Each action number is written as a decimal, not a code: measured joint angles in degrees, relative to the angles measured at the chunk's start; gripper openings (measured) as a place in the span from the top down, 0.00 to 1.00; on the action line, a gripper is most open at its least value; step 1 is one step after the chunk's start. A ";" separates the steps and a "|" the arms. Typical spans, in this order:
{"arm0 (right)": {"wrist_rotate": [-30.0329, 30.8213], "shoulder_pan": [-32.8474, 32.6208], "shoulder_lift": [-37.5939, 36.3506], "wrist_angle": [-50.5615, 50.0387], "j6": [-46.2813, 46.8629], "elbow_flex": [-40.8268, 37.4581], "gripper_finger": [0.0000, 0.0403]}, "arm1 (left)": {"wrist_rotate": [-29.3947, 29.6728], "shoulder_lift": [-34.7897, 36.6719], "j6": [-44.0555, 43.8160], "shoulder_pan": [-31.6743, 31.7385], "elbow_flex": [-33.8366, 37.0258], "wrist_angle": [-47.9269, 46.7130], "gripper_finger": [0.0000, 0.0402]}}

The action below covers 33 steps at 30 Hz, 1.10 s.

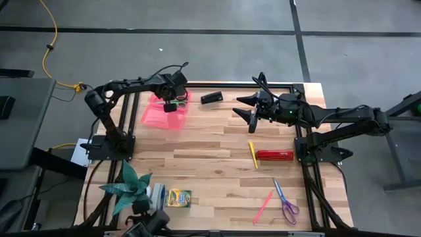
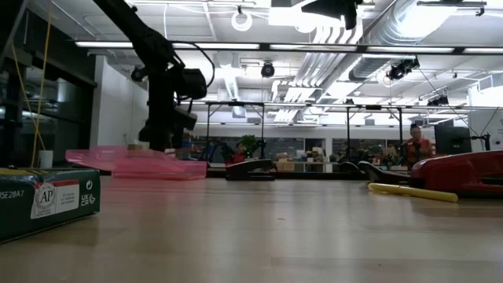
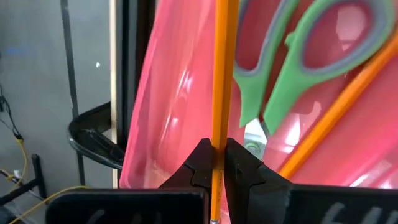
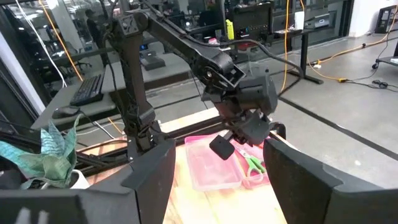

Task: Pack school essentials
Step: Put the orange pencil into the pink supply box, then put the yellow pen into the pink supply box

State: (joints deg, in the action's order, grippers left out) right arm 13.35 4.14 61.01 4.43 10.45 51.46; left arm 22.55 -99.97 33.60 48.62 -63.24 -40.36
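my left gripper (image 3: 217, 171) pinches an orange pencil (image 3: 221, 74) directly over the pink case (image 1: 166, 112), long axis pointing 12 o'clock; right gripper (image 1: 252, 109) waits wide.

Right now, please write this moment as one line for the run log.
left gripper: jaws shut on orange pencil, over pink case | green scissors: in case | right gripper: open, empty, mid-table
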 joint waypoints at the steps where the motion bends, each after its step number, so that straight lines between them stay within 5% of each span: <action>1: 0.00 0.00 0.00 0.00 0.02 0.00 0.41 | 0.00 -0.51 0.12 0.10 0.00 0.00 1.00; 14: 1.48 0.00 0.00 -0.04 1.58 0.00 0.41 | 1.13 -2.88 3.09 0.11 0.00 -0.13 0.98; 29: 1.48 0.00 0.00 0.02 1.56 0.00 0.41 | 3.40 -0.36 0.76 -0.35 -2.27 -5.33 0.58; 33: 1.49 0.00 0.00 0.05 1.52 0.00 0.41 | -3.67 3.51 -5.84 -0.42 -8.31 -9.71 0.52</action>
State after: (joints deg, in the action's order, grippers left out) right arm 14.84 4.14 61.01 4.48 11.98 51.46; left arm 18.87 -96.46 27.76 48.20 -71.56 -50.07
